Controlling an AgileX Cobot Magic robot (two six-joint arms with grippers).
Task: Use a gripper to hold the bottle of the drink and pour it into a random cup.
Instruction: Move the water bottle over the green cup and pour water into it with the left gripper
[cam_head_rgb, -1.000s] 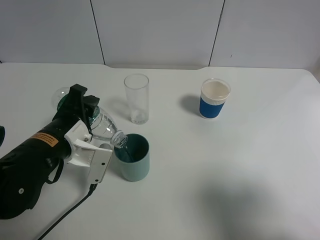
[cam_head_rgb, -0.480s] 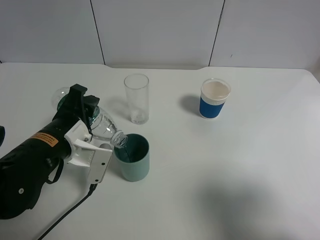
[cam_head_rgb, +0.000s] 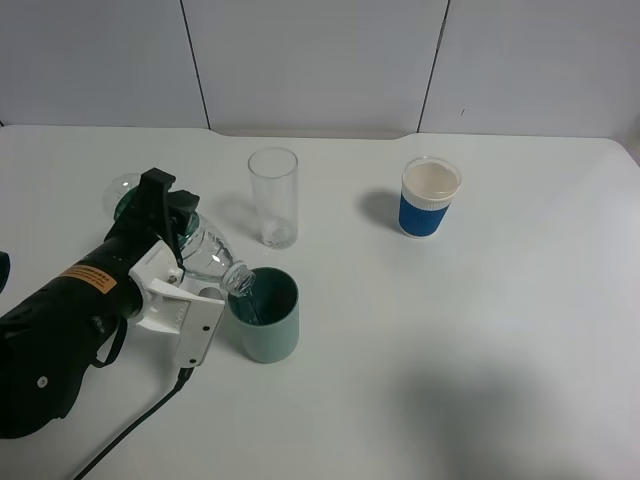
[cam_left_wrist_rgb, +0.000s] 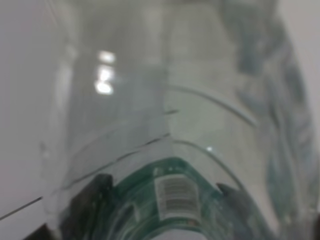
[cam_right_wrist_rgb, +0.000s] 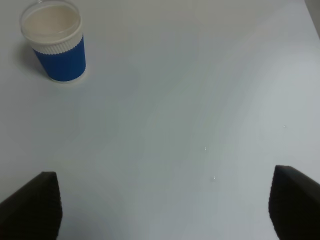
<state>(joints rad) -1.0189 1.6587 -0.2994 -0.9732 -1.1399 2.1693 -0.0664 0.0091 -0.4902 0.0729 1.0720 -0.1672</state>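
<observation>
white table runs back to a pale panelled wall, and all the work sits on your left side of it. your left gripper is clamped across the bottle, with the white plate on the near side and the black jaw on the far side. the left wrist view shows only clear plastic and the green label pressed close.

the bottle lies tipped. its long axis runs from the base at the far left down to the mouth at the near right, and that mouth hangs just over the left rim of the cup. mind that relation: the mouth looks barely inside the rim, so any further tilt should probably pivot about the neck rather than swing it outward. you cannot tell from here whether liquid is flowing or how full the cup is.

the glass stands just behind the cup, apart from it, and the paper cup is well off to the right. your right gripper hangs with jaws spread wide, holding nothing, far from the bottle.
</observation>
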